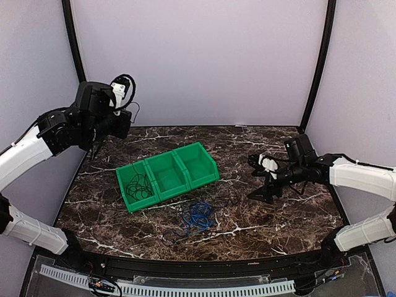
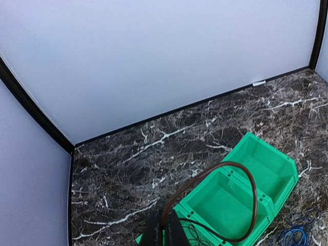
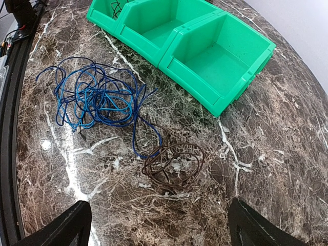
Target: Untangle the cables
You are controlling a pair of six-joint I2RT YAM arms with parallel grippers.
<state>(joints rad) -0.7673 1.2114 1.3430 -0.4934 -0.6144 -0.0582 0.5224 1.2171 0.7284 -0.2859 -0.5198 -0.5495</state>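
Marble table [image 1: 278,216] | left tool [image 2: 164,228] clenched on brown cable [image 2: 233,163], ends hidden | right tool [image 3: 161,225] spread wide

Marble table [image 1: 291,213], green bin [image 1: 199,164], blue cables [image 1: 197,216], brown cable coil [image 3: 171,164]

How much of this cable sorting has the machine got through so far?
Done: one black cable sits in the green bin's end compartment. In hand: the left claw pinches a brown cable loop. Left: the tangled blue cable and a brown coil lie on the table, below the open right claw.
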